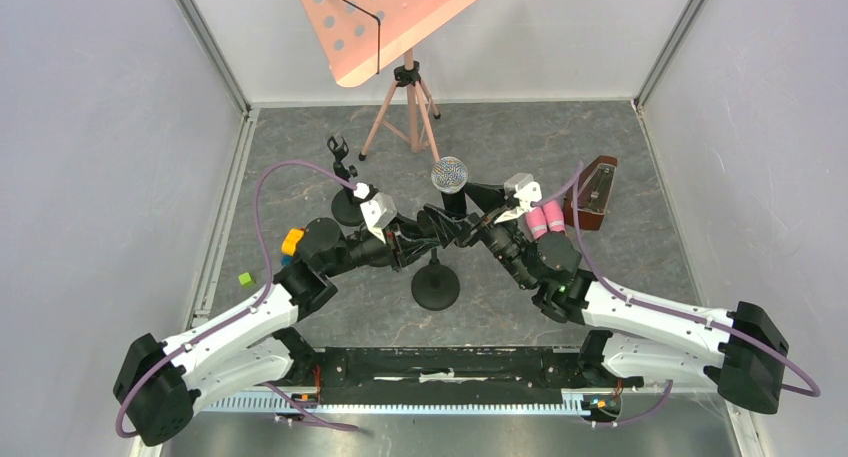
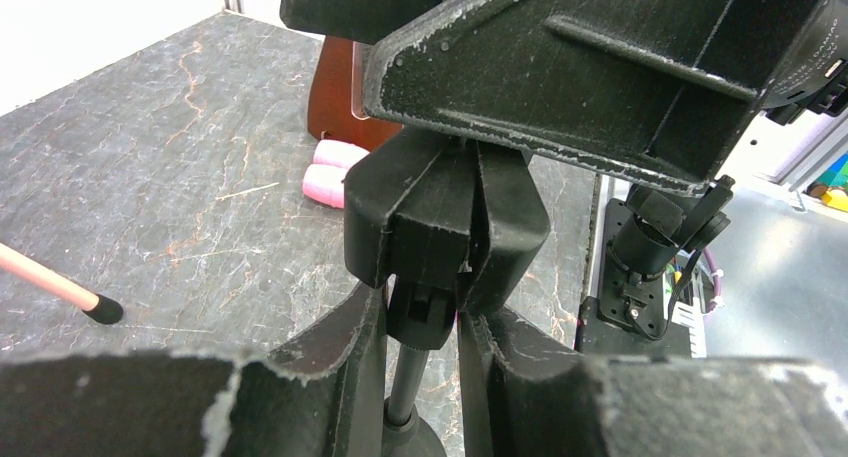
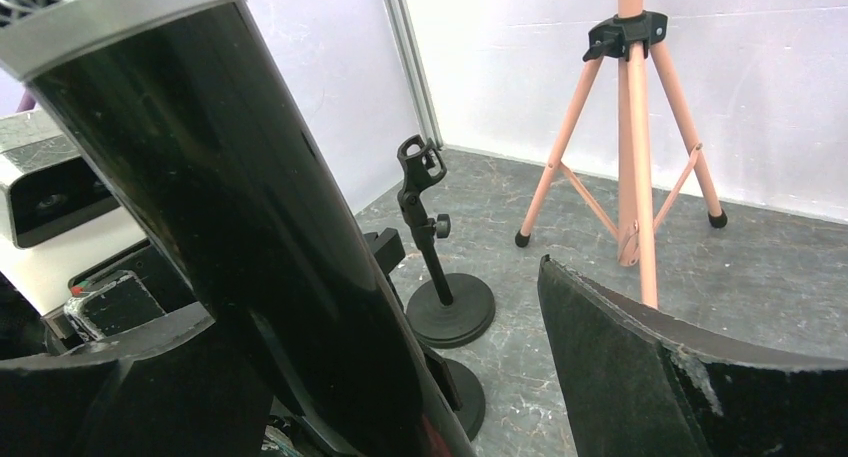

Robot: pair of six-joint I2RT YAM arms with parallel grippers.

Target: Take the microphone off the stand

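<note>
Microphone (image 1: 450, 176) upright in stand (image 1: 435, 287) from top camera, head up, directly above left gripper (image 1: 440, 231) and between spread jaws of right gripper (image 1: 464, 213). Left gripper at top of stem, above round base.

From left wrist: left gripper (image 2: 425, 352) pinching stand's joint just under clip (image 2: 440, 227), fingers (image 2: 330, 362) pressed close on either side.

From right wrist: right gripper (image 3: 385, 317) spread wide. Microphone (image 3: 250, 227) between jaws, black body close to one side, clear gap to other finger (image 3: 680, 377). Beyond gripper, empty stand (image 3: 440, 287) and pink tripod (image 3: 635, 127).
</note>
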